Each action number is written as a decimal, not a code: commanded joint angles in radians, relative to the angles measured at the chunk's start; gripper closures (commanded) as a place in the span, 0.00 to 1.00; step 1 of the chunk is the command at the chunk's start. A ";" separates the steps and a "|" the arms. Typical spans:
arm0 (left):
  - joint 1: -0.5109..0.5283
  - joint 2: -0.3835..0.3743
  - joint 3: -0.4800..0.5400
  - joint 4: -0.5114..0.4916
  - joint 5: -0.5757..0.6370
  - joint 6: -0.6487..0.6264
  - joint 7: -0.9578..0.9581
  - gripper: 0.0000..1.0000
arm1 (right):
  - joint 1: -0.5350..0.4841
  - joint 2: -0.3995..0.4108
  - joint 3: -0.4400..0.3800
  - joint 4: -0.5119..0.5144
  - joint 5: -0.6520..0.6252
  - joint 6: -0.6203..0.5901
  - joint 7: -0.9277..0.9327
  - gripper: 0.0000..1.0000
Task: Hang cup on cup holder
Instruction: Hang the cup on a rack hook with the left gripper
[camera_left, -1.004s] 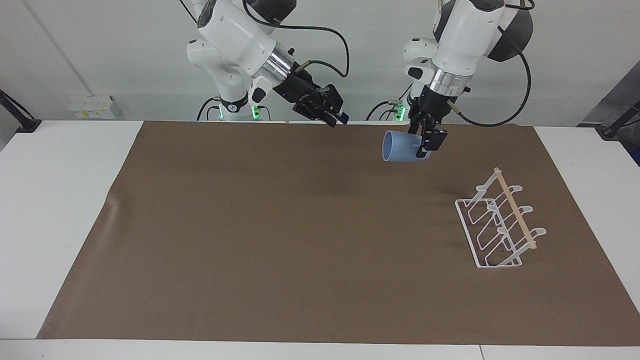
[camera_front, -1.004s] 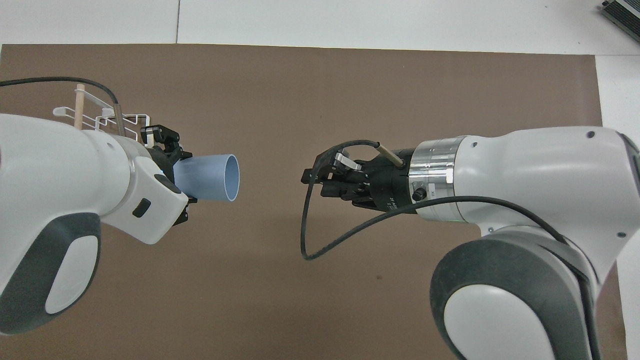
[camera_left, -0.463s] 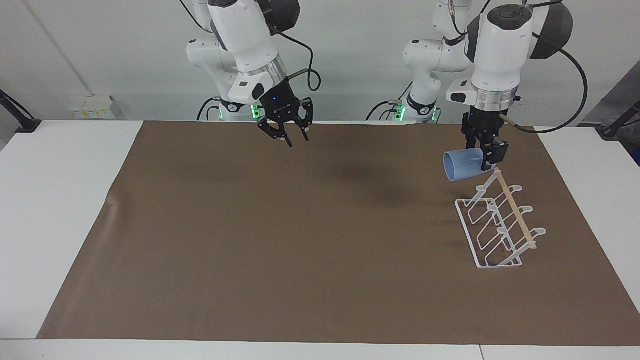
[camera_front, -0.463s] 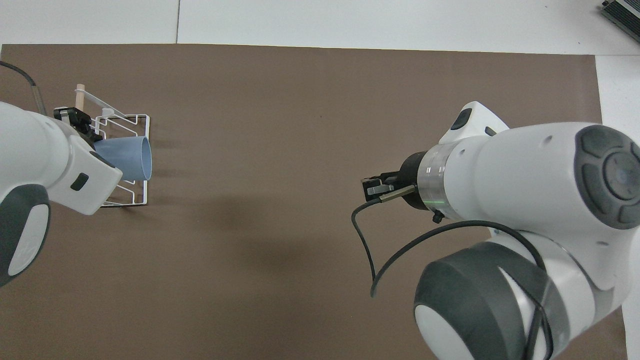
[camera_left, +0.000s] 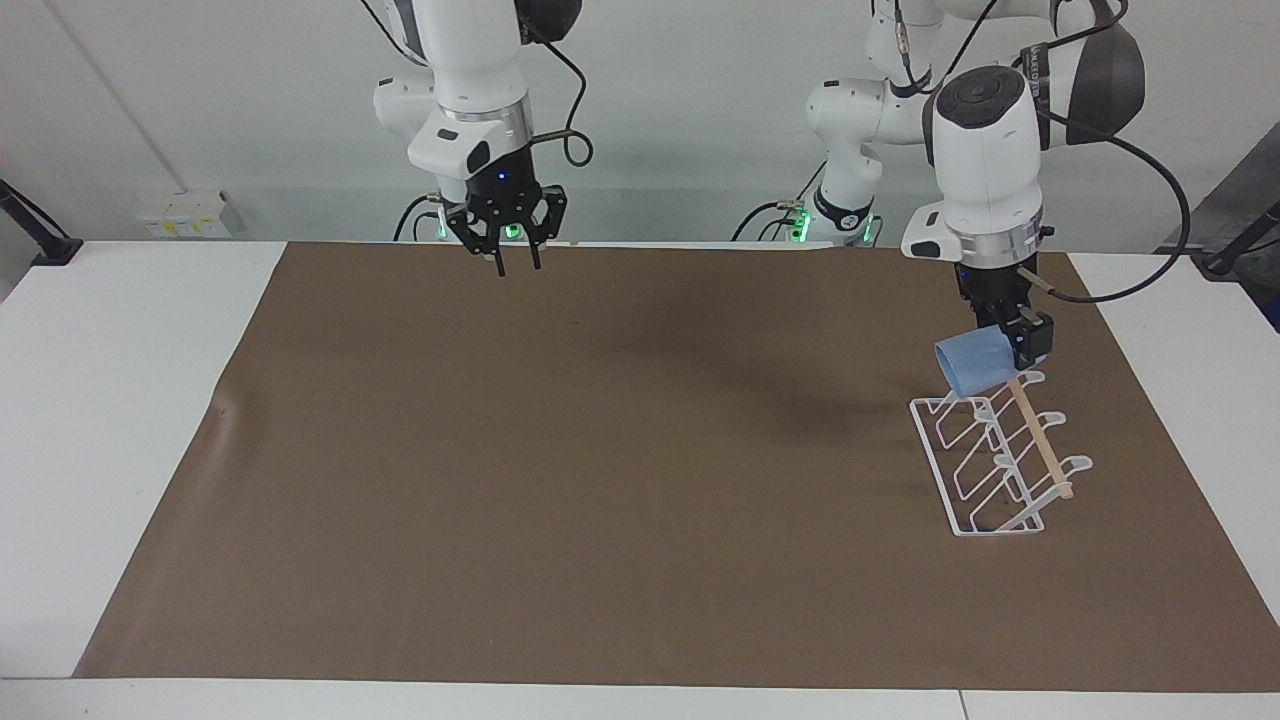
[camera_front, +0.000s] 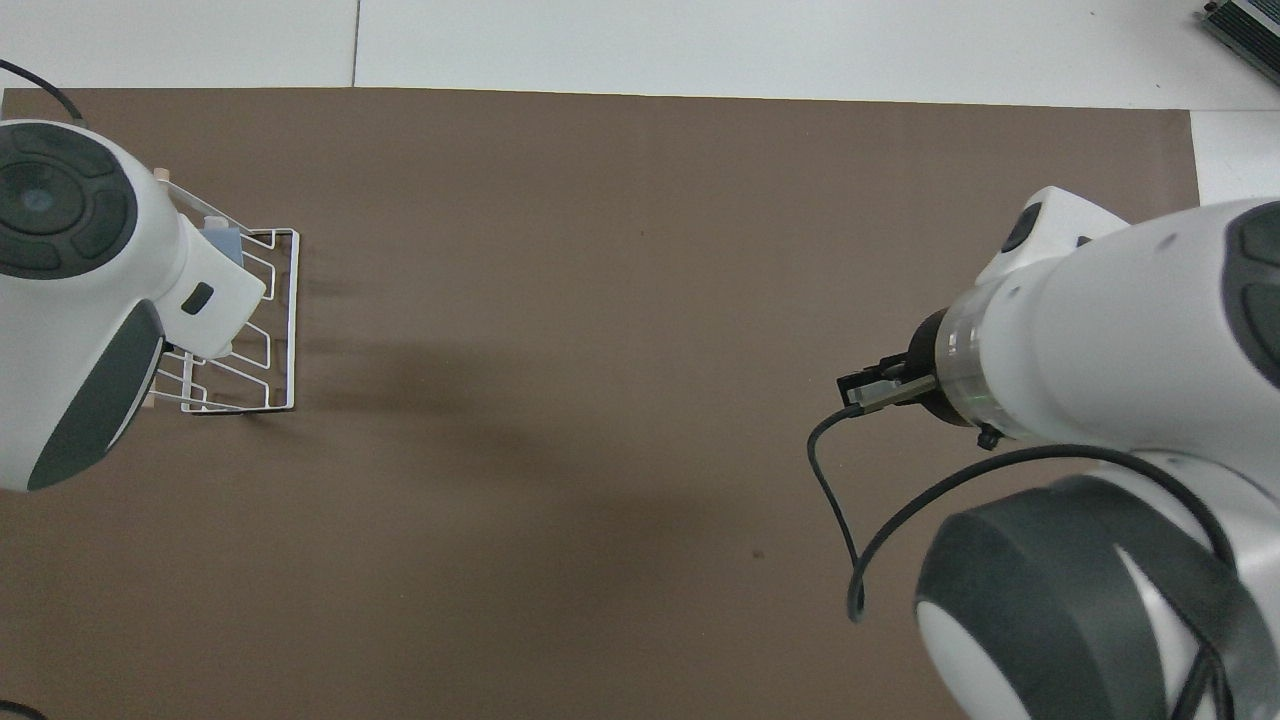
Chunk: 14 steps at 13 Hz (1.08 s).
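Observation:
My left gripper (camera_left: 1022, 345) is shut on the light-blue cup (camera_left: 972, 366) and holds it tilted, mouth down and toward the right arm's end, above the middle of the cup holder (camera_left: 1000, 470). I cannot tell whether the cup touches a prong. The holder is a white wire rack with a wooden rod (camera_left: 1040, 445) on top. In the overhead view my left arm covers most of the rack (camera_front: 275, 330), and only a bit of the cup (camera_front: 222, 240) shows. My right gripper (camera_left: 516, 262) is open and empty, pointing down high over the mat.
A brown mat (camera_left: 600, 480) covers most of the white table (camera_left: 120, 400). The rack stands on the mat toward the left arm's end. A black cable (camera_front: 850, 520) loops from my right wrist.
My left gripper has carried the cup from mid-table to over the rack, lowered it and tipped its mouth downward. My right arm has drawn back toward its base and turned its gripper down.

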 joint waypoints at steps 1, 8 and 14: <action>-0.042 0.078 0.004 0.069 0.149 -0.070 -0.116 1.00 | -0.086 -0.004 0.004 0.004 -0.024 -0.050 -0.028 0.54; -0.093 0.190 0.004 0.101 0.377 -0.155 -0.129 1.00 | -0.223 -0.060 0.006 -0.130 -0.006 -0.005 -0.094 0.50; -0.098 0.280 0.004 0.127 0.472 -0.237 -0.132 1.00 | -0.230 -0.056 0.004 -0.165 -0.004 0.120 -0.093 0.05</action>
